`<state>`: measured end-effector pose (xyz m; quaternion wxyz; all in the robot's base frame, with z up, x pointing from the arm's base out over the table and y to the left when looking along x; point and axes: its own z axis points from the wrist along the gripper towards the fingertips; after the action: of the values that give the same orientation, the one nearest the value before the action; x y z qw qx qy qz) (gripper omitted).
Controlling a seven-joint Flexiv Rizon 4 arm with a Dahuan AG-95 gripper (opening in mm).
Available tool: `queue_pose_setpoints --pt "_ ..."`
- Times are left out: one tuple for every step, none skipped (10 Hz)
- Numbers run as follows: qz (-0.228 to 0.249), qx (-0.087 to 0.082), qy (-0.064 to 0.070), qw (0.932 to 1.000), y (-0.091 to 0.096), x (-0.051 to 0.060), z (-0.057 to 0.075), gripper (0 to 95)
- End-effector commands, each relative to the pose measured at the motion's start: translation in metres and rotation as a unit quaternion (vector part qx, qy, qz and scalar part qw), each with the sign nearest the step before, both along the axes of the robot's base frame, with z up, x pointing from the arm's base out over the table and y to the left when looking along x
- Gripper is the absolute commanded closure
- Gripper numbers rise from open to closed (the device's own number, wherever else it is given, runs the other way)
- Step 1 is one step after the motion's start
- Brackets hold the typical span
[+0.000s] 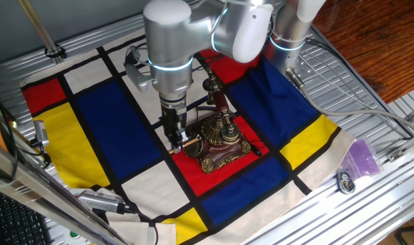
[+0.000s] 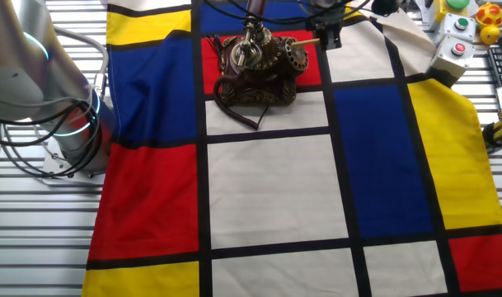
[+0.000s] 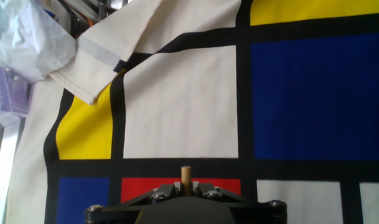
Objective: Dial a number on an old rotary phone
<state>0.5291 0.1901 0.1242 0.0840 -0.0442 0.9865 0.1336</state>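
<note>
Here the fingers point(image 1: 177, 141) are gripping a thin wooden stick point(image 1: 192, 141), whose tip is pointing sideways at the dial of the old rotary phone point(image 1: 219, 139) just beside.

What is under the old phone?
The old rotary phone stands on a colourful checked cloth, over a red square with its black lines. Whatever lies beneath the cloth right there is covered.

The small ornate antique rotary phone of dark bronze metal with a reddish body point(image 1: 219, 141) stands upright on its footed square base on a red square, handset resting across its cradle, round dial tilted, dark cord looping beside it.
</note>
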Motion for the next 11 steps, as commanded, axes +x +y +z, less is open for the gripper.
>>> queue_pose_setpoints --pt "-0.002 -0.001 0.0 1.0 -0.0005 -0.0014 0.0002 95.0" --pt "-0.002 -0.001 0.001 1.0 -0.0013 -0.0019 -0.0003 95.0" --pt "-0.001 -0.001 0.001 1.0 -0.0022 -0.0028 -0.0009 95.0" --pt "0.0 -0.001 0.001 1.0 -0.0036 -0.0043 -0.0016 95.0" --pt "0.001 -0.001 0.001 1.0 -0.0045 -0.0055 -0.0023 95.0" --pt "0.001 0.0 0.001 1.0 -0.0047 -0.006 -0.0027 95.0" --pt "0.001 0.0 0.001 1.0 -0.0045 -0.0062 -0.0025 95.0" --pt "-0.001 0.0 0.002 1.0 -0.0039 -0.007 -0.0021 95.0" --pt "-0.001 0.0 0.003 1.0 -0.0031 -0.0074 -0.0024 95.0" --pt "-0.002 0.0 0.003 1.0 -0.0029 -0.0078 -0.0029 95.0" --pt "-0.002 0.0 0.003 1.0 -0.0024 -0.0086 -0.0043 95.0"
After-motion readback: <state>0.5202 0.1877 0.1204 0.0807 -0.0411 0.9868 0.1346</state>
